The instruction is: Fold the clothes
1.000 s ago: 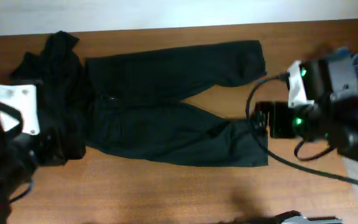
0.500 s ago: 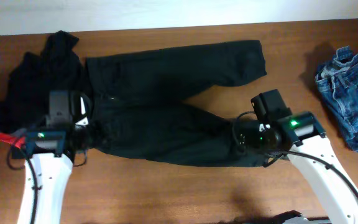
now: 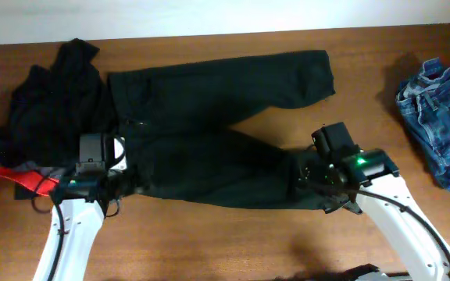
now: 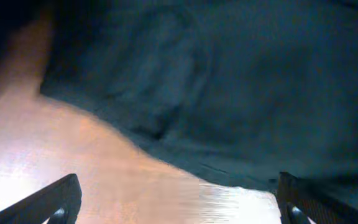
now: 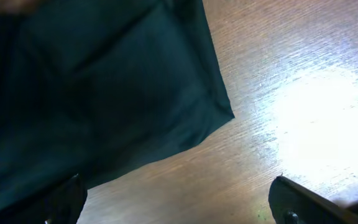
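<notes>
Long black trousers (image 3: 209, 133) lie spread flat across the wooden table (image 3: 225, 242), waist at the left, legs to the right. My left gripper (image 3: 127, 181) is open at the near waist corner; its wrist view shows the waist edge (image 4: 241, 93) just ahead of the jaws (image 4: 176, 208). My right gripper (image 3: 309, 186) is open at the near leg's hem; its wrist view shows the hem corner (image 5: 166, 93) above bare wood between the jaws (image 5: 179, 208). A heap of black garments (image 3: 53, 101) with a red-and-grey edge (image 3: 22, 176) lies at the left. Blue denim jeans (image 3: 440, 117) lie at the right.
A white wall strip runs along the table's far edge (image 3: 225, 16). Cables trail from both arms over the table's front part. The black heap touches the trousers' waist on the left.
Both arms have come down from close under the camera to the trousers' near edge. The left gripper moved right to the waist corner. The red-and-grey edge now shows.
</notes>
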